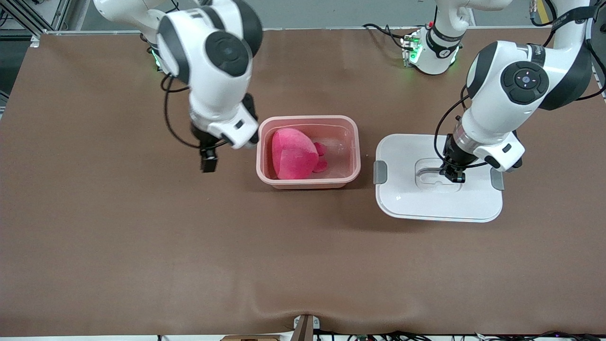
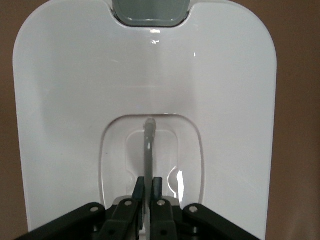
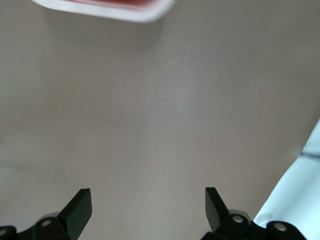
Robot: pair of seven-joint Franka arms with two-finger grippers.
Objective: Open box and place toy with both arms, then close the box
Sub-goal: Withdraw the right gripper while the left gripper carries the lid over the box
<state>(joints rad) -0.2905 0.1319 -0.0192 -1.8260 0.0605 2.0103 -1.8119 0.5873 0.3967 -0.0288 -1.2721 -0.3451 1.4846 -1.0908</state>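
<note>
Fingers [image 2: 141, 186] of the left gripper [image 1: 453, 174] pinched together on the thin grey handle [image 2: 149, 150] standing in the recess at the centre of the white lid [image 1: 407, 199]. Fingers [image 3: 79, 206] of the right gripper [image 1: 209, 161] spread wide apart, holding nothing, over bare table beside the box [image 1: 352, 142], on the side toward the right arm's end.

Hard to make out: the toy [image 1: 293, 154] lies inside the open box with only a rounded pink back and two small pink lobes showing; no face visible. Only a sliver of the box rim caught at the edge of the right wrist view. In the left wrist view the lid's lower end cut off by the gripper body, and just one grey clip [image 2: 150, 11] seen at the lid's end. Both arms cropped at the top of the front view.

Counted: one box, one toy, one lid, two grey clips [image 1: 380, 171] on the lid's short ends, two arms, two grippers.

Lid held well above the table, near the box but apart from it, toward the left arm's end.

Brown matte covering on the table [image 1: 142, 246], smooth, with a slight ripple near the front edge. Cables and a small bracket along that edge; green lights at both arm bases; metal framing in the corner at the right arm's end.
</note>
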